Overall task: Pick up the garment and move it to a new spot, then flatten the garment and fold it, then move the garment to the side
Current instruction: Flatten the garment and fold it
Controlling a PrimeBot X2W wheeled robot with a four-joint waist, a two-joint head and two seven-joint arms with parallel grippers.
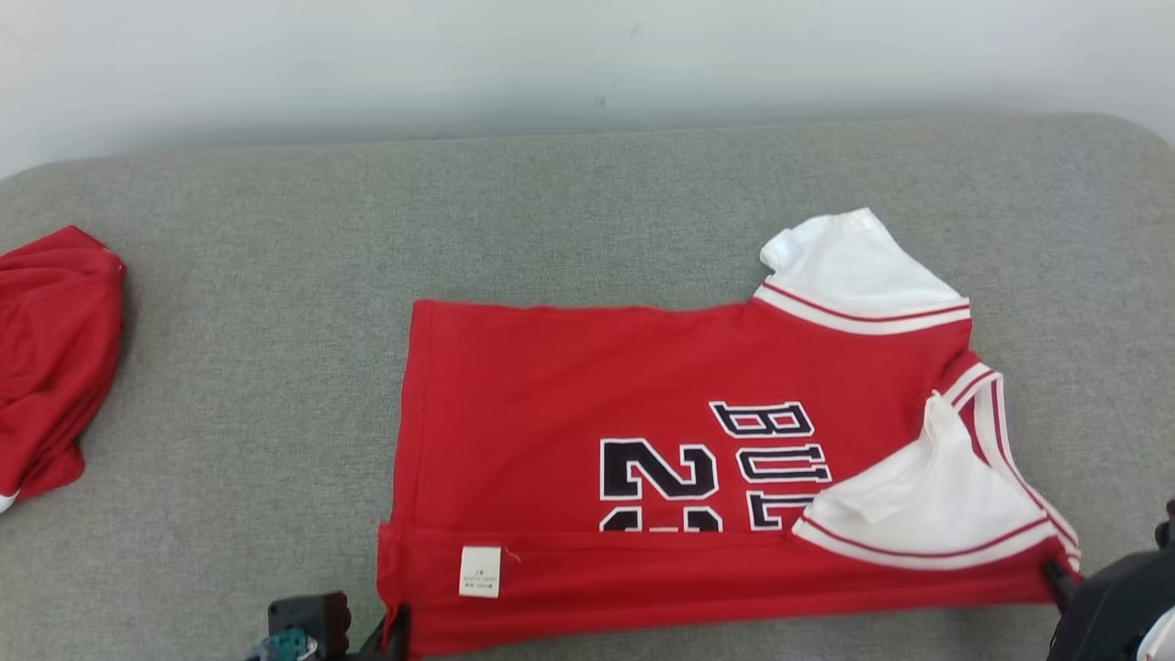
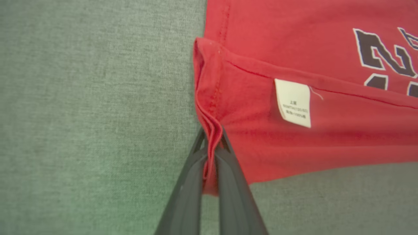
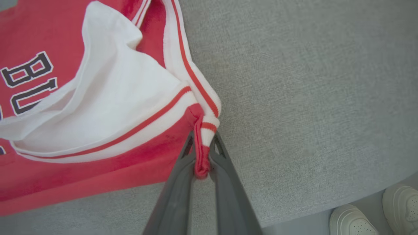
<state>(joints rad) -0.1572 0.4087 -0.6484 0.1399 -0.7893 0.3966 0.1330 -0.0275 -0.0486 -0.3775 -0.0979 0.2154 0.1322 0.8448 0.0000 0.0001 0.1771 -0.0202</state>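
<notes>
The garment (image 1: 587, 404) is a red jersey with white sleeves and dark lettering, lying spread on the grey cushion with its near edge folded over and a white label showing. My left gripper (image 1: 397, 626) sits at the garment's near left corner. In the left wrist view the left gripper (image 2: 212, 135) is shut on the bunched red hem (image 2: 209, 107). My right gripper (image 1: 1056, 574) is at the near right corner. In the right wrist view the right gripper (image 3: 203, 137) is shut on the striped white and red trim (image 3: 205, 125) beside a white sleeve (image 3: 124, 94).
A second red cloth (image 1: 50, 358) lies bunched at the cushion's left edge. The grey cushion (image 1: 587, 202) reaches back to a pale wall. A person's white shoes (image 3: 354, 220) stand on the floor past the cushion's near right edge.
</notes>
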